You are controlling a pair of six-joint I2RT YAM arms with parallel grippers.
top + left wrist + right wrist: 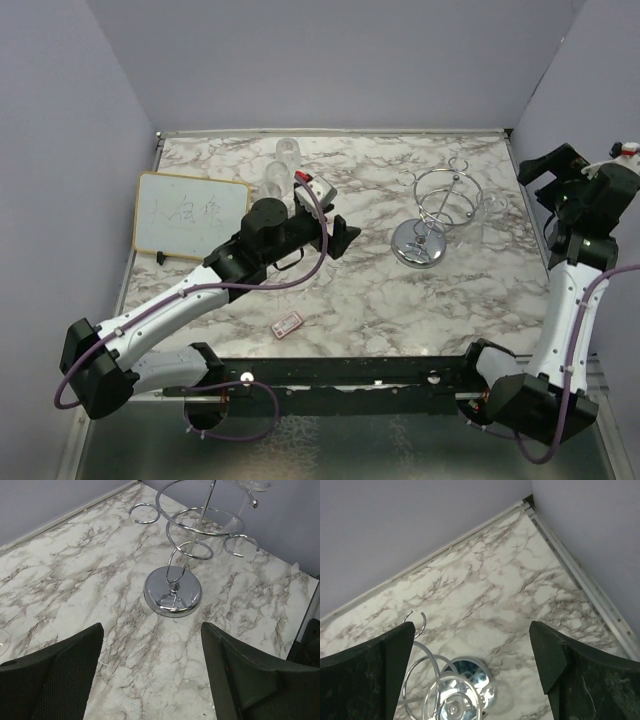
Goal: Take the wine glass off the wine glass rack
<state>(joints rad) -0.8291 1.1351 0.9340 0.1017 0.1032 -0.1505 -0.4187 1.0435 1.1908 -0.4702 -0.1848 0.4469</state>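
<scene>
A white worktop with grey-brown marble veining (400, 300) carries 1 small rectangular whiteboard in a pale wooden frame (190, 215), with faint dark handwriting across its face. A small black foot shows at the whiteboard's near left corner. To the right of the whiteboard and nearer the front lies 1 small pink-and-white rectangular tag (287, 325), flat and well apart from it. Behind the whiteboard a thin silver metal trim strip (330, 131) runs along the worktop's back edge. Plain pale lavender walls (330, 60) rise behind the whiteboard and at its left.

The wine glass rack (172, 591) is mirror-bright chrome wire on a smooth marble-patterned table (75, 570).
</scene>
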